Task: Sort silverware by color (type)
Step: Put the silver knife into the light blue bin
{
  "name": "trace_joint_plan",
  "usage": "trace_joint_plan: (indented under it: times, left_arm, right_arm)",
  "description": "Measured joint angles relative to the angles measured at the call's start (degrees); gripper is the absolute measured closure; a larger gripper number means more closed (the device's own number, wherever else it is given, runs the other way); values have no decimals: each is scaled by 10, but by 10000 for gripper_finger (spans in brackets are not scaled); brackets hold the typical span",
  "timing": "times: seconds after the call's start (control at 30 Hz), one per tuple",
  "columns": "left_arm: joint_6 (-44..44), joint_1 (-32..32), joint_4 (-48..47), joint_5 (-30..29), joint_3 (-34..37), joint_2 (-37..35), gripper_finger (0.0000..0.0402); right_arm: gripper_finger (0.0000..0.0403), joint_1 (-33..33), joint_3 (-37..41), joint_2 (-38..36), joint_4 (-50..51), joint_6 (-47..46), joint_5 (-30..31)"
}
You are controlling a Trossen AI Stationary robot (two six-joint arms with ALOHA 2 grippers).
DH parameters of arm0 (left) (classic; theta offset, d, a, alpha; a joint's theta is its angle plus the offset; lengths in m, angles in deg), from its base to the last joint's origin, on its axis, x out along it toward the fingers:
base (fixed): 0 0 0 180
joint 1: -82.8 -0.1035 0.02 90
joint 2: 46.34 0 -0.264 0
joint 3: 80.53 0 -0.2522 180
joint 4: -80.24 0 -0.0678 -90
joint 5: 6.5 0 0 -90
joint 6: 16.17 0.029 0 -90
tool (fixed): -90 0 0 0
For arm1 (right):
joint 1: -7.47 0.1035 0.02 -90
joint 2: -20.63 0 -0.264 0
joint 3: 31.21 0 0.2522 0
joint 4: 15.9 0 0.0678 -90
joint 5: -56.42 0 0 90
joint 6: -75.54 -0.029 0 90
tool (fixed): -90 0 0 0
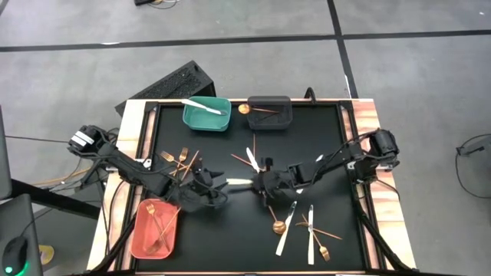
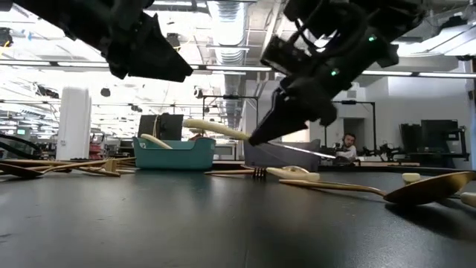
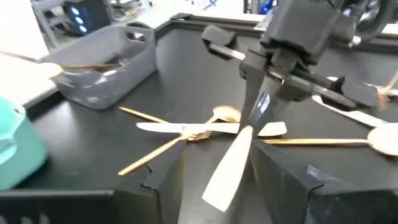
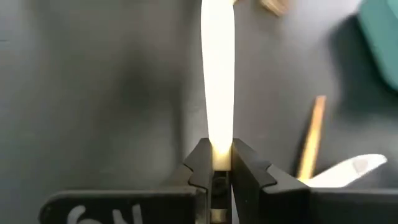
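While overhead blurs it, wrist views show right claw (image 4: 216, 163) pinching white knife (image 4: 217, 74), left claw (image 3: 214, 180) spread.

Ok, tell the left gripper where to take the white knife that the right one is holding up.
Grip the white knife by its free end, the part that juts out of the right gripper toward the left gripper. Come in end-on from the left arm's side: that end lies between its open fingers, clear of the table.
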Motion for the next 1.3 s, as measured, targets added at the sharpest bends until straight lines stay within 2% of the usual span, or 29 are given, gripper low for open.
trace_joint_plan:
  times: [0.07,0.2,0.4,0.63,0.73,0.87,1.0,1.23,1.3]
  left_arm:
    - [19,-12,2,15,0,0,209]
    - [75,-57,3,117,0,4,193]
    - [183,-139,55,260,-8,37,195]
    - [278,-184,52,398,-55,102,196]
    - [301,-190,42,415,-69,132,196]
    - [307,-198,11,407,-90,141,198]
    - [311,-209,-9,430,-100,129,228]
    - [318,-220,-18,490,-101,126,340]
    - [327,-222,-21,493,-101,126,355]
  right_arm:
    - [343,-4,1,1,1,8,4]
    - [343,-3,1,2,-7,21,2]
    - [343,-4,0,-4,-22,31,2]
    - [343,-4,-6,-4,-19,-1,2]
    - [343,-1,-13,-4,-17,-14,1]
    - [343,-2,-14,-4,-13,-48,2]
    - [343,-2,-15,-4,-16,-75,3]
    - [343,21,-16,-4,-17,-105,36]
    - [343,26,-16,-4,-17,-106,44]
